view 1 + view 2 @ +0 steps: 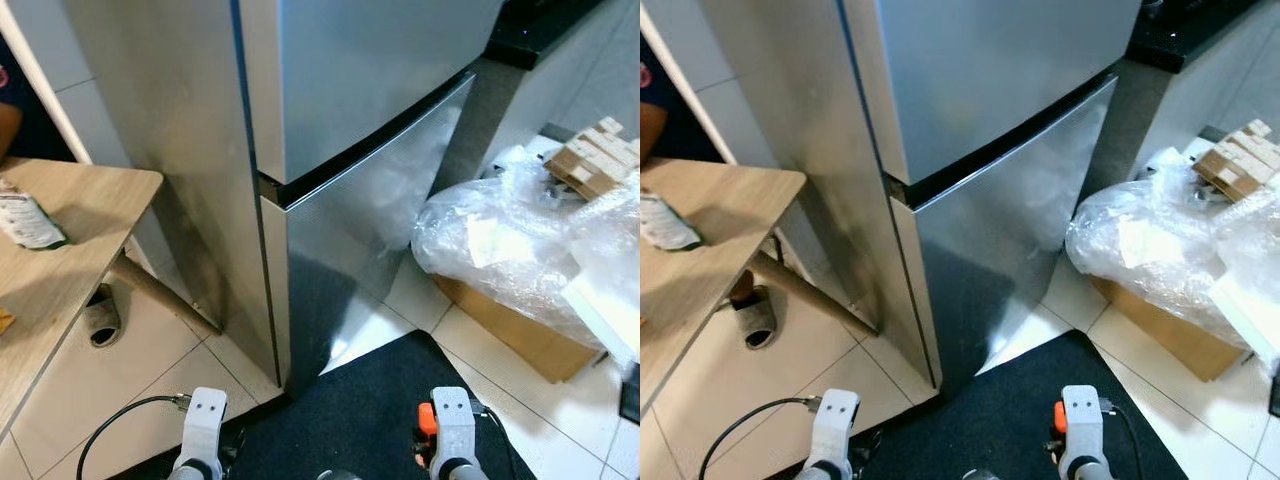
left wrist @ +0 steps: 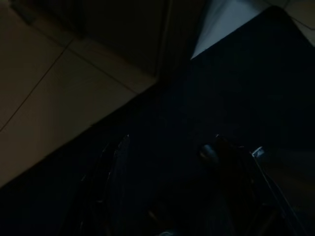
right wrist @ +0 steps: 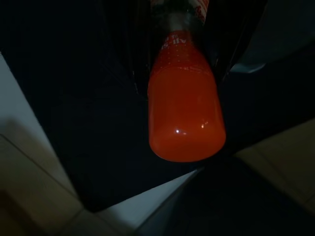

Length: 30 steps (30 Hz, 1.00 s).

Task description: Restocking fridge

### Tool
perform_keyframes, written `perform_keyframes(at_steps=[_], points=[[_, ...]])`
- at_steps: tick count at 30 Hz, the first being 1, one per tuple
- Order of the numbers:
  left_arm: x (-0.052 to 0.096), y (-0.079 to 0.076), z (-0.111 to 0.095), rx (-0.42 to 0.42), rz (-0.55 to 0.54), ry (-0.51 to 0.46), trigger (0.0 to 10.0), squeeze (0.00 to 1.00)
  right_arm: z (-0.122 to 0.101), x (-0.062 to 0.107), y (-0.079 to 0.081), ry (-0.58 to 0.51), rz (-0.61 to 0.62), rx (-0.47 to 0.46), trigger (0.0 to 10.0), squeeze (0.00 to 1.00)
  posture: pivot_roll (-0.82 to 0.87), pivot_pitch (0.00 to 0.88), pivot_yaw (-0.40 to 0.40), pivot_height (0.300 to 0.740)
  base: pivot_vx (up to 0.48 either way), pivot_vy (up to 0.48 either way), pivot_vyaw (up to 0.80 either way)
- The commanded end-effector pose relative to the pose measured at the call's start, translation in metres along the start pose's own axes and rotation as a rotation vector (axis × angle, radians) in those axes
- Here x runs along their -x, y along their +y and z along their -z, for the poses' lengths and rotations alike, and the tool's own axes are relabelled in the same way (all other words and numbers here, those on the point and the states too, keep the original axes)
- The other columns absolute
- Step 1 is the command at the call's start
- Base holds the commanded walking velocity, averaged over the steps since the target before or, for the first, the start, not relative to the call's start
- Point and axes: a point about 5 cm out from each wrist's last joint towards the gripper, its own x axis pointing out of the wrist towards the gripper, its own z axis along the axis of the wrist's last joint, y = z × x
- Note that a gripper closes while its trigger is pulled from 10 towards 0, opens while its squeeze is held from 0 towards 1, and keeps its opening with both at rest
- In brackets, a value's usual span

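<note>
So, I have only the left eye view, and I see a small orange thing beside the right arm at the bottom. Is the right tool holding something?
Observer: Yes. In the right wrist view, the right tool grips a bottle with an orange cap.
Operator: What lies under the bottle?
Observer: The dark mat, with the corner of a white tile past its edge.
Operator: And the left tool?
Observer: Its wrist view is very dark. I can make out the mat and beige floor tiles, nothing more.
</note>
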Motion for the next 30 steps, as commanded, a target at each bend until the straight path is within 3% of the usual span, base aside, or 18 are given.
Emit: perform_keyframes(at_steps=[1, 23, 30], points=[[0.004, 0.006, 0.006, -0.019, -0.008, 0.026, 10.0, 0.00, 0.007, 0.003, 0.003, 0.015, 0.006, -0.025, 10.0, 0.00, -0.18, 0.080, 0.071, 0.740, 0.000, 0.000, -0.80], [0.006, 0.006, 0.007, -0.007, -0.031, -0.001, 10.0, 0.00, 0.010, 0.004, 0.002, 0.018, 0.001, -0.032, 10.0, 0.00, -0.16, 0.096, 0.047, 0.740, 0.000, 0.000, -0.79], [0.009, 0.019, 0.001, 0.017, -0.126, -0.059, 10.0, 0.00, 0.000, 0.000, 0.008, -0.011, -0.041, -0.004, 10.0, 0.00, -0.16, 0.099, 0.043, 0.740, 0.000, 0.000, 0.00]])
